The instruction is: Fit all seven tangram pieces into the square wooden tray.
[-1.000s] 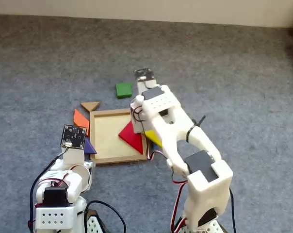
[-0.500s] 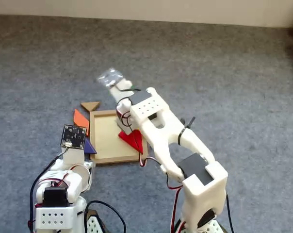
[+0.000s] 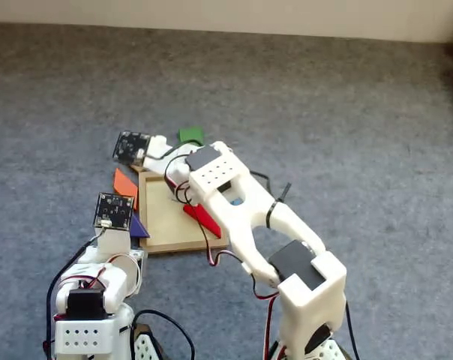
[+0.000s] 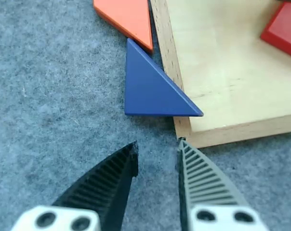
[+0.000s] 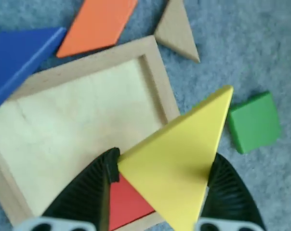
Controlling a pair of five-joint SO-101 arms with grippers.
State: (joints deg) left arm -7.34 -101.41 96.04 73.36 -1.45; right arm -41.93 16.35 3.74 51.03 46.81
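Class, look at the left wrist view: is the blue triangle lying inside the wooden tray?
No, the blue triangle lies mostly on the carpet outside the tray, one corner over its rim.

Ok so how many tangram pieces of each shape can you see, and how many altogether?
triangles: 5 (red triangle, yellow triangle, blue triangle, tan triangle, light blue triangle)
parallelograms: 1 (orange parallelogram)
squares: 1 (green square)
total: 7
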